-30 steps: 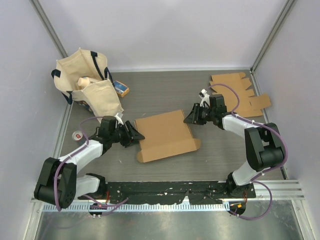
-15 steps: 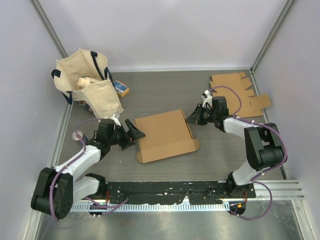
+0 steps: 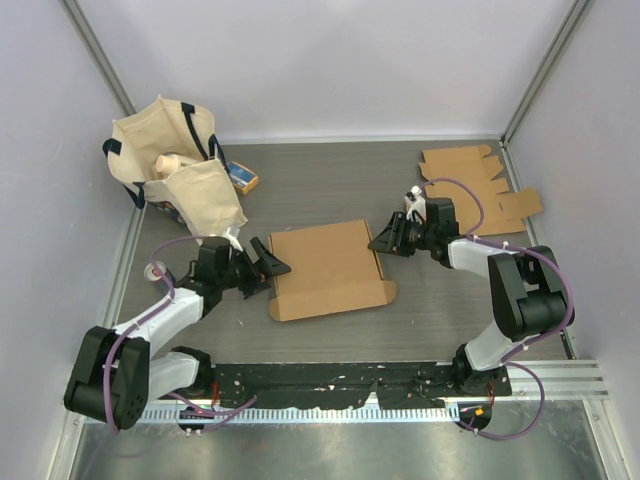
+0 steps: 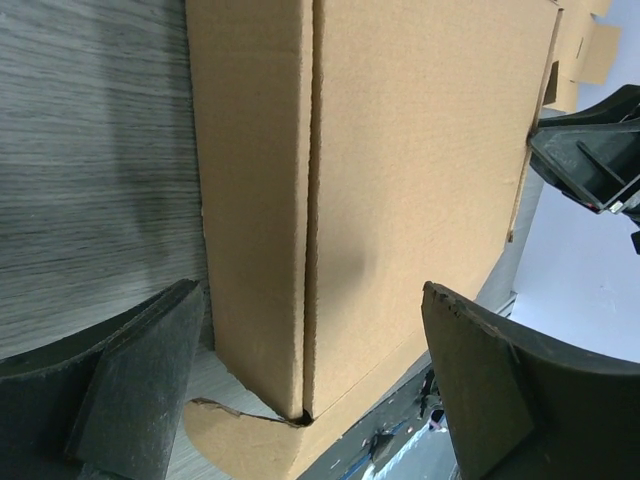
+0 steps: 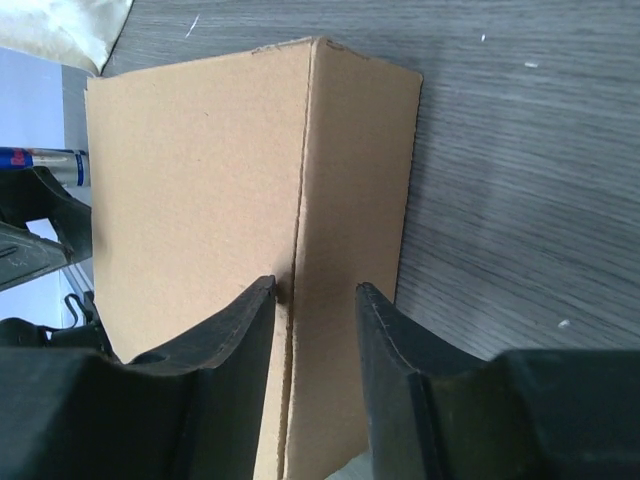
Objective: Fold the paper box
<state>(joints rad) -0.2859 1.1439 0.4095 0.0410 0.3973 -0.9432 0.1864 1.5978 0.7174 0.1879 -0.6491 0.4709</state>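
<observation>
Paper box lies flat, tote bag and cardboard blanks well apart.

Pale walls and aluminium posts enclose a grey wood-grain table under even light.

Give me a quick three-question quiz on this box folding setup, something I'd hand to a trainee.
1. True or false: the left gripper is clamped shut on the cardboard box.
2. Where do the spare cardboard sheets lie? A) at the far right corner of the table B) in the left gripper C) under the box
3. Which gripper sits at the box's right edge?
Key: 1. False; its jaws stand wide open at the box's left edge. 2. A. 3. The right gripper.
</observation>
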